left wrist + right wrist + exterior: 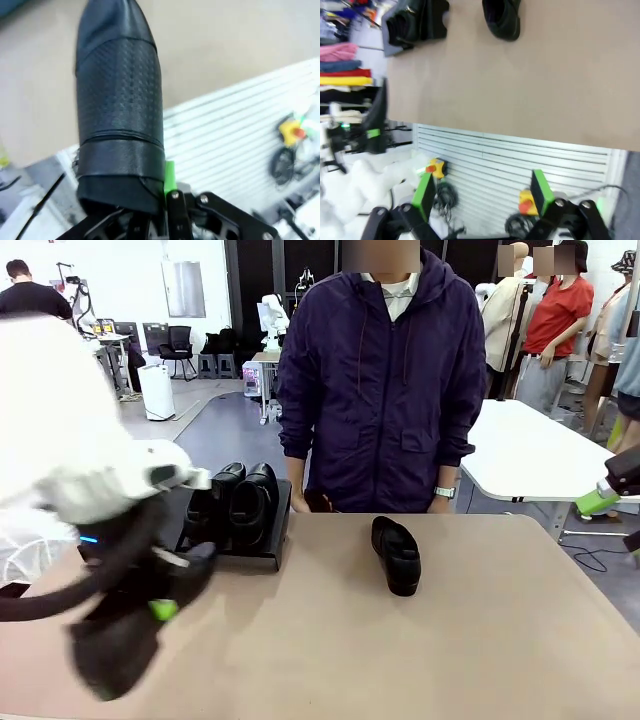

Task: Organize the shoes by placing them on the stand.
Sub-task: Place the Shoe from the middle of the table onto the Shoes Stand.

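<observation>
Left wrist view | left gripper (162, 182) clamped on shoe (120, 100) | right gripper (482, 192) spread

No readable text, brand or number anywhere. Nothing legible on the lone shoe (396, 555), the held shoe (120, 125) or the stand (240, 558). Background clutter (150, 340) at upper left too blurry.

Bright even light, blurred foreground

A person (380, 370) in a purple jacket stands at the tan table's (480, 640) far side; a white table (520, 455) lies far right, a black chair (180, 345) far left
</observation>
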Tool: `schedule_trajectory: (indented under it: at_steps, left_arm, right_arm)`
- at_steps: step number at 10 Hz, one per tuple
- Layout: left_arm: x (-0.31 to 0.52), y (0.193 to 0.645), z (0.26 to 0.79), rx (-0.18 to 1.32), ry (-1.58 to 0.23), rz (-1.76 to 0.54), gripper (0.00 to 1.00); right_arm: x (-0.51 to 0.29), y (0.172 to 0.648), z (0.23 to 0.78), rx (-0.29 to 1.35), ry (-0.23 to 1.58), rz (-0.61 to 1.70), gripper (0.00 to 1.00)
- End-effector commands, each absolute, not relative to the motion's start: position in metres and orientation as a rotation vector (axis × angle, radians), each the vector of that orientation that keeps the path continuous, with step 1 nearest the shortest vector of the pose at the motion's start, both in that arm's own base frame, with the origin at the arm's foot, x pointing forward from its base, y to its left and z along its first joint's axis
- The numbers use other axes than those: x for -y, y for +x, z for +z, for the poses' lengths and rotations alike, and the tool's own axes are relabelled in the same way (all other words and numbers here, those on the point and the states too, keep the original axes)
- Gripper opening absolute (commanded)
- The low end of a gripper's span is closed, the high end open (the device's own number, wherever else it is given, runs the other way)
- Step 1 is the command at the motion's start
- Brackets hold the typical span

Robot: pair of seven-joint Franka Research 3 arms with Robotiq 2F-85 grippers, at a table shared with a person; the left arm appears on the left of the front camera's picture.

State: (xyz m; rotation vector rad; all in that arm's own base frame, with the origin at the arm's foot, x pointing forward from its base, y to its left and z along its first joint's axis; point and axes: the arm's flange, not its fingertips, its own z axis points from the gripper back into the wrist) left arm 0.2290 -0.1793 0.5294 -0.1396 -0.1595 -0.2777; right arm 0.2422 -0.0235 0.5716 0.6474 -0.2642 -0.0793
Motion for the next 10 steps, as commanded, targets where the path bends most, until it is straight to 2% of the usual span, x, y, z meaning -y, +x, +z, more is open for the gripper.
schedule_trajectory:
  at_steps: [1,2,3,6,7,8,10]
  left_arm:
    - [0.107,0.194,0.567,0.3,0.012,-0.214,0.0]
    - [0.079,0.189,0.575,0.412,0.036,-0.244,0.0]
    - [0.043,0.2,0.574,0.47,0.098,-0.137,0.0]
    - [-0.027,0.216,0.559,0.566,0.077,-0.042,0.0]
    - [-0.029,0.217,0.562,0.543,0.002,0.0,0.0]
    - [-0.021,0.21,0.613,0.529,0.105,-0.031,0.0]
    - [-0.021,0.21,0.613,0.529,0.105,-0.031,0.0]
  right_arm:
    - [0.024,0.243,0.572,0.271,0.668,-0.055,1.0]
    - [0.024,0.243,0.572,0.271,0.668,-0.055,1.0]
    - [0.024,0.243,0.572,0.271,0.668,-0.055,1.0]
    - [0.024,0.243,0.572,0.271,0.668,-0.055,1.0]
    - [0.024,0.243,0.572,0.271,0.668,-0.055,1.0]
    - [0.024,0.243,0.572,0.271,0.668,-0.055,1.0]
    - [0.024,0.243,0.572,0.271,0.668,-0.055,1.0]
